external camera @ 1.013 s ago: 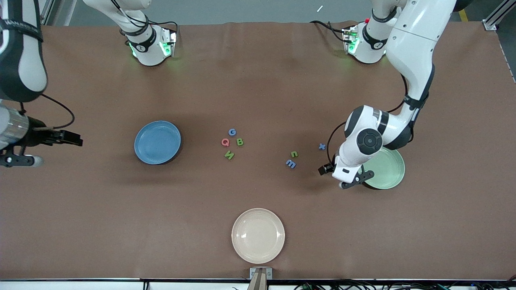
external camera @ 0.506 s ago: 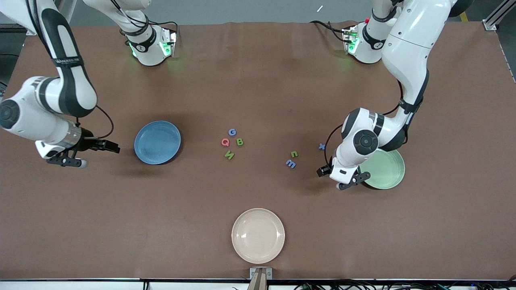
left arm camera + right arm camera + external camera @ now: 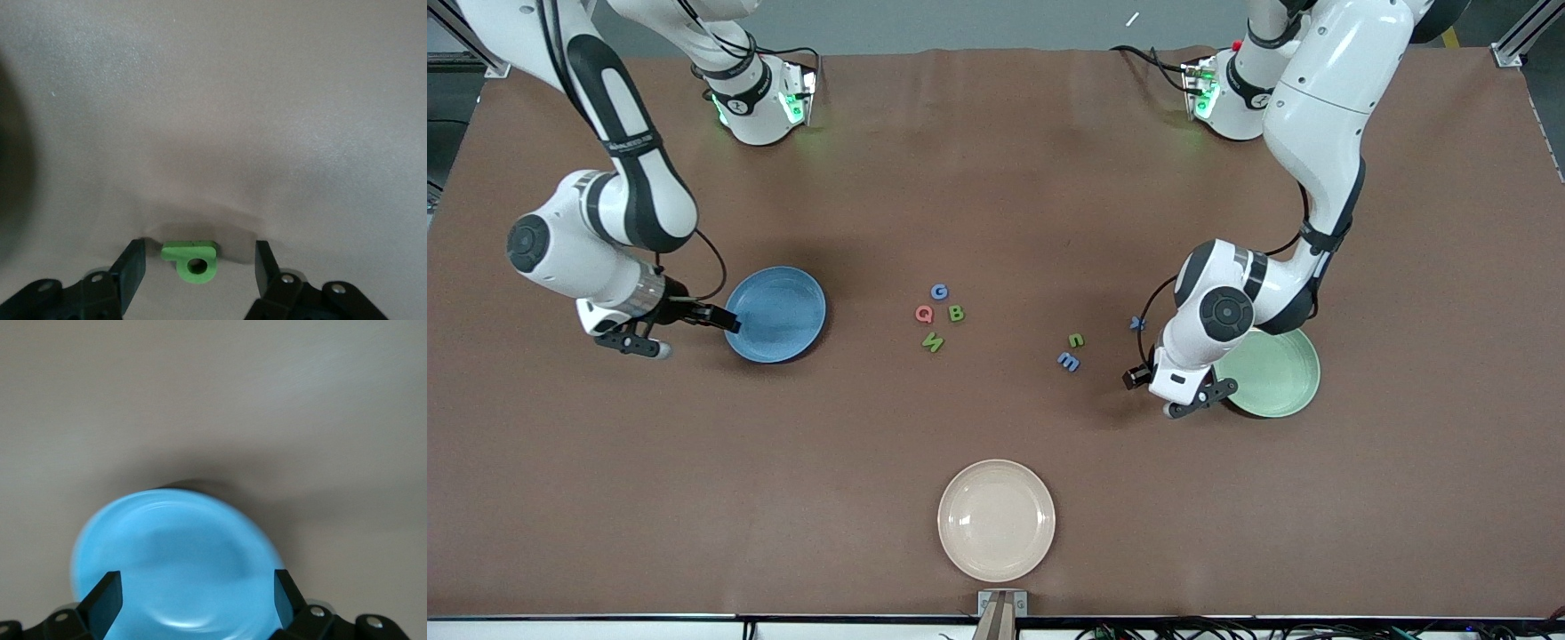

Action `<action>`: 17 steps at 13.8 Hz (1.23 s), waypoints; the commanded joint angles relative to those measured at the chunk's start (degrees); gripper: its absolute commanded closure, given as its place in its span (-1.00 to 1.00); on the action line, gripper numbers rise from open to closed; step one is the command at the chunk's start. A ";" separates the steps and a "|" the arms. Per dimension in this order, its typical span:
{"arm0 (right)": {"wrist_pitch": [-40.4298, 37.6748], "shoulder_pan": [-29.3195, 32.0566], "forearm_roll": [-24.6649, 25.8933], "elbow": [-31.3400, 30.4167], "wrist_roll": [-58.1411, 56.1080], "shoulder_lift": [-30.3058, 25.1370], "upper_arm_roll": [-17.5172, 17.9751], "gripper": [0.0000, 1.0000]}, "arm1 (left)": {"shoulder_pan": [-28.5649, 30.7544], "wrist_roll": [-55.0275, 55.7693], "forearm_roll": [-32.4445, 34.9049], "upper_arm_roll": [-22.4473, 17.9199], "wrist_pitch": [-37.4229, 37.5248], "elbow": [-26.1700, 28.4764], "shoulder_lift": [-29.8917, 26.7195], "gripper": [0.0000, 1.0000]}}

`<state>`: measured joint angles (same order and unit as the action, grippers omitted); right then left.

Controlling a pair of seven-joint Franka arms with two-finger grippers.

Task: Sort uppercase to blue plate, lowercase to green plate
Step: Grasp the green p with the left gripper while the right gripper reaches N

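Front view: left gripper (image 3: 1172,391) is low over the brown table (image 3: 996,178), beside the rim of the round pale green plate (image 3: 1276,373), fingers hidden under the wrist. Right gripper (image 3: 720,320) is at the blue plate (image 3: 778,313) rim. Foam G (image 3: 939,291), Q (image 3: 924,313), B (image 3: 956,312), N (image 3: 932,341) cluster mid-table; n (image 3: 1077,340), m (image 3: 1068,360), x (image 3: 1136,324) lie toward the left arm's end. A cream plate (image 3: 996,519) sits nearest the camera.

Left wrist view: fingers (image 3: 132,267) part-open either side of flat green p (image 3: 192,257), gaps both sides, no contact.

Right wrist view: fingers (image 3: 107,597) spread wide over the glossy blue plate, holding nothing.
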<state>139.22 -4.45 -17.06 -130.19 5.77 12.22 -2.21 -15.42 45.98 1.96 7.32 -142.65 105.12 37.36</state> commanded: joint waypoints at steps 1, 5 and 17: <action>1.67 -9.75 -1.31 0.11 14.74 -1.15 -0.16 -1.00 | -0.40 1.48 1.12 -0.21 -0.96 0.79 -0.27 -0.36; 3.95 -20.66 -0.96 3.44 30.23 1.30 -0.34 -1.00 | -0.40 1.48 1.12 -0.21 -0.96 0.70 -0.27 -0.22; 3.43 -32.37 15.48 24.80 73.32 21.78 -0.34 -0.89 | 0.30 4.21 1.12 -0.21 -0.09 0.87 -2.45 0.54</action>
<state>143.45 -36.05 -3.11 -108.93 75.27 31.28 -1.94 -15.40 48.92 2.05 7.16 -142.68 105.08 37.16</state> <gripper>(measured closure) 0.053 0.639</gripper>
